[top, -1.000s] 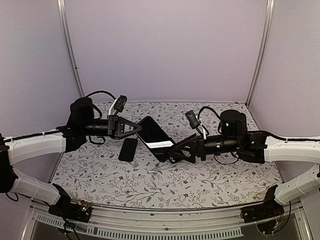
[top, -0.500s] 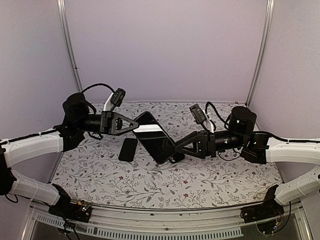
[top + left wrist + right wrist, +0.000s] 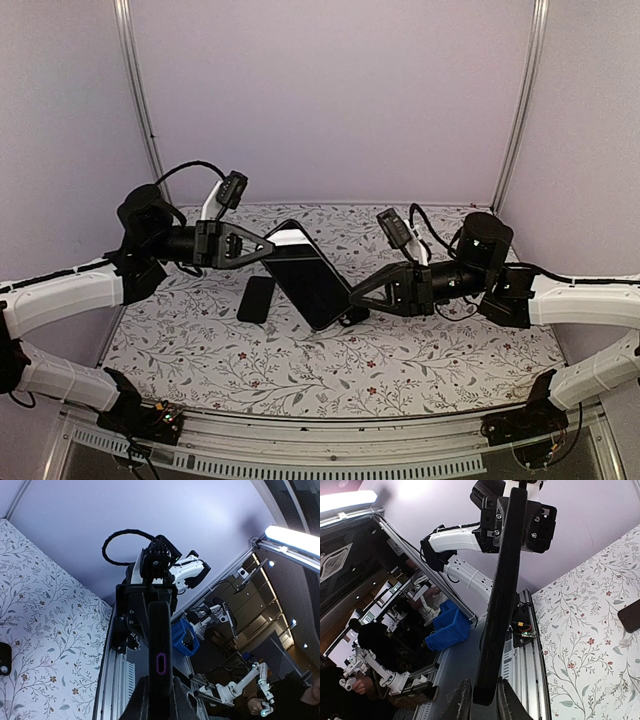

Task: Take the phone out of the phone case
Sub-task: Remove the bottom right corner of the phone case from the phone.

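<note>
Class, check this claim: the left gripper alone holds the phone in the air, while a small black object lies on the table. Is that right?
Yes. Only the left gripper holds the phone: the left gripper grips one end and the right gripper is still closing around the opposite end, as the top view shows. The small black object does lie on the table.

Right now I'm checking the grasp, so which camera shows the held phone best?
Top external: the phone shows its broad face, pinched at one end by the left fingers, with the right fingers closing at the opposite end. Both wrist views catch only its thin edge.
</note>
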`<state>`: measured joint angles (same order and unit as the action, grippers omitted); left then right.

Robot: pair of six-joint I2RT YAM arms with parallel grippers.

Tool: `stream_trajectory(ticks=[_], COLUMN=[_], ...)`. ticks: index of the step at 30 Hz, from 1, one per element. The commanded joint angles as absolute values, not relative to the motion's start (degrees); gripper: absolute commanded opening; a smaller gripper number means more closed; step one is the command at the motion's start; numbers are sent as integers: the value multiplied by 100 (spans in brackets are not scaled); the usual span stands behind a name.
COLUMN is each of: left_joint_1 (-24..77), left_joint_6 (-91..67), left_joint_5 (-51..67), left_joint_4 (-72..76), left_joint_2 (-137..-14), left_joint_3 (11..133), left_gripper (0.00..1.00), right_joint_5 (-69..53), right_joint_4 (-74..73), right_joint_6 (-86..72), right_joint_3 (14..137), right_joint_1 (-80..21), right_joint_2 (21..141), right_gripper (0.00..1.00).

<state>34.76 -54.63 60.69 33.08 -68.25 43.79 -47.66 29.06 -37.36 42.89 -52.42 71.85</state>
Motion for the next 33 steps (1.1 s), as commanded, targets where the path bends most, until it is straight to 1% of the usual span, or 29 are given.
stream_trajectory(ticks=[1, 4, 8, 22, 31, 33], left_joint_1=[3560, 3575, 3632, 4267, 4626, 4695], left_joint_6=[-5596, -5721, -5818, -5845, -6057, -6108], left_joint_5=[6145, 6176, 6227, 6577, 6505, 6406], left_joint_4=[4010, 4182, 4315, 4735, 5208, 5292], left_joint_2=[-6649, -6666, -6681, -7048, -7178, -7185], left_joint_3=[4463, 4447, 4489, 4851, 4891, 4887], left_gripper=[0, 0, 0, 0, 0, 0], right_joint_5=[-5065, -5342, -5680, -6666, -6573, -6448], right_joint_4=[3297, 3647, 3978, 4847, 4810, 4530], right_joint_6=[-3799, -3938, -4156, -4490, -4344, -4254], right_joint_3=[4298, 4321, 4418, 4753, 4834, 4884], right_joint_1=[-5221, -5221, -5223, -5342, -5372, -5370], right_joint_2=[7228, 7254, 7301, 7561, 7607, 7611], right_gripper=[15, 7, 0, 0, 0, 0])
